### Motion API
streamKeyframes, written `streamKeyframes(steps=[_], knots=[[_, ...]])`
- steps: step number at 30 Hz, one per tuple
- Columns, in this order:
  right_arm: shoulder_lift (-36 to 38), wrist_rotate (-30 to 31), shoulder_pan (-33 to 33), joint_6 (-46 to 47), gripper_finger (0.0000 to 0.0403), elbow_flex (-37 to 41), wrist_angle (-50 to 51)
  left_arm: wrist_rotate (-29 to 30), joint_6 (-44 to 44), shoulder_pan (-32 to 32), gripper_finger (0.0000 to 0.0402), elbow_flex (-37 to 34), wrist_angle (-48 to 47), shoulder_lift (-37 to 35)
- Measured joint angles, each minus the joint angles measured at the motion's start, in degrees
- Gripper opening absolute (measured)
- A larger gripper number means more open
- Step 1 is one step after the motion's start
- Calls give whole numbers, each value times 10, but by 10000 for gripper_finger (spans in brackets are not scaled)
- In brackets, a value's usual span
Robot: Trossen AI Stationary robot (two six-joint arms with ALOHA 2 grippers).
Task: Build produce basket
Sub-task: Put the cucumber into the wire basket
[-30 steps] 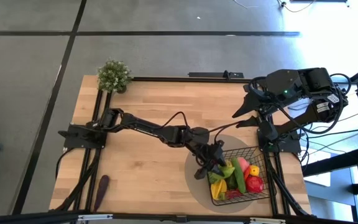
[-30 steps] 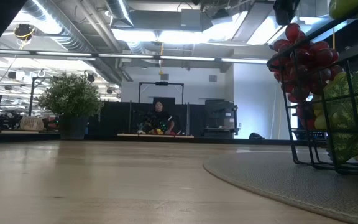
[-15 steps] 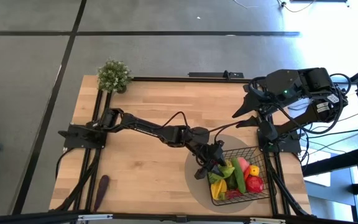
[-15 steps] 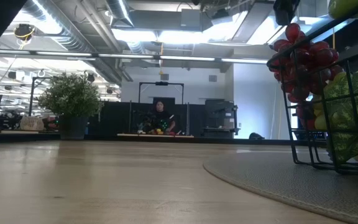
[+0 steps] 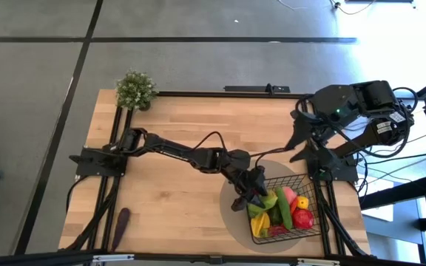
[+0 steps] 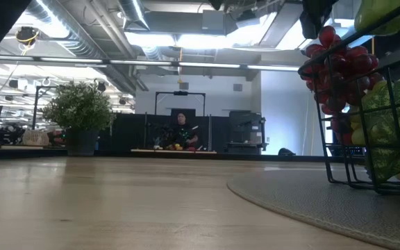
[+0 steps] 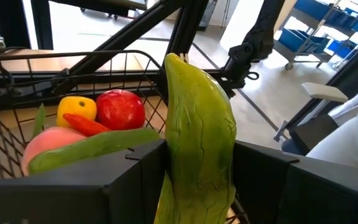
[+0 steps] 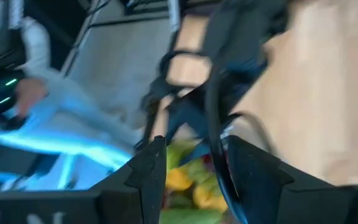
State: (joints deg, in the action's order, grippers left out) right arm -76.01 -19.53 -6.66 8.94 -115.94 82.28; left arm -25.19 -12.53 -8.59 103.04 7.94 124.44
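The black wire basket (image 5: 305, 222) stands on a round grey mat (image 5: 231, 218) at the near right. It holds produce: a red apple (image 7: 120, 109), a lemon (image 7: 76, 107), a peach (image 7: 45, 146) and dark red grapes (image 6: 339, 69). My left gripper (image 5: 251, 192) reaches across to the basket's left rim and is shut on a long green vegetable (image 7: 197, 124). My right gripper (image 5: 296, 145) hangs open and holds nothing, high over the table's far right. A purple eggplant (image 5: 120, 222) lies at the near left. My left gripper pinches the long green vegetable near its lower end (image 7: 194, 180), between its two fingers (image 7: 145, 171). The fingers come nearly level from the table's left and lie across it. The vegetable stands upright, its pointed end up, above the basket's rim.
A leafy potted plant (image 5: 135, 90) stands at the far left corner. Bare wood lies between the plant and the mat. A person sits at a desk (image 6: 179, 132) in the room far behind the table.
My right gripper has turned at the wrist; its fingers now point more toward the near edge. In the low view the green vegetable shows lower and larger above the basket than before.
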Motion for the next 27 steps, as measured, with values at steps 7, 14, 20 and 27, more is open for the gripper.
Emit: streamKeyframes(steps=[7,14,20,27], knots=[[0,-15,0,15,163,0,36,24,-4,3,149,0,0,0],[0,123,0,-38,163,0,39,19,-9,3,149,0,2,0],[1,183,0,-63,163,0,40,13,-10,3,149,0,-10,0],[19,177,0,-64,163,0,56,17,-10,3,149,0,-33,0]])
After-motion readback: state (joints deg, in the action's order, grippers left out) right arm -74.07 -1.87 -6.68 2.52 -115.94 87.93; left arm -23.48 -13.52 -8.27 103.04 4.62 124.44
